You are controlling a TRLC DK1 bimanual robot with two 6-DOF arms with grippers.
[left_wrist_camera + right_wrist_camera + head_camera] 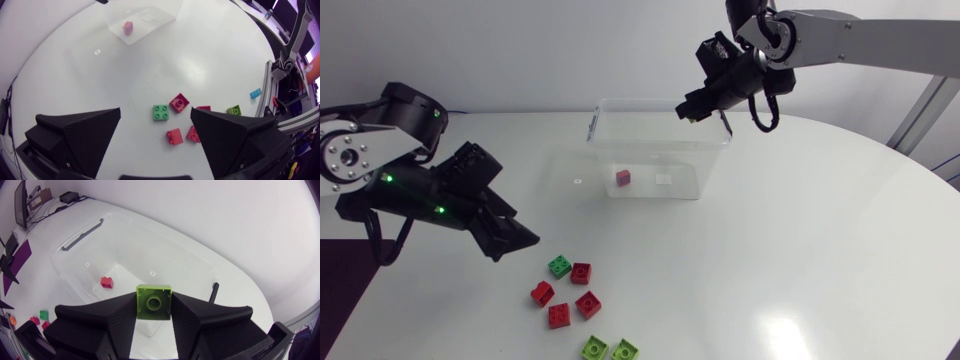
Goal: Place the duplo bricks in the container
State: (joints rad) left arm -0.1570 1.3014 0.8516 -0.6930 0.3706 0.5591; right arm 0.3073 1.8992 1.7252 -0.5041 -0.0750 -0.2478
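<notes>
Table is white and carries a clear plastic container toward its far side, open at the top. The right arm comes in from the far right and places the right gripper above the container's far right corner. The right wrist view shows its two fingers closed from two sides on a lime-green brick, hollow underside toward the camera, suspended over the container's interior. The left arm sits at the table's left side. The left gripper is lowered near the loose bricks, fingers spread wide and gripping nothing. One pink brick lies on the container floor. The loose group lies on the table just ahead of the left gripper. It comprises a green brick touching a red brick, three more red bricks close in front, and two lime-green bricks side by side at the near edge. In the left wrist view the green brick lies on the table between the open fingers.
</notes>
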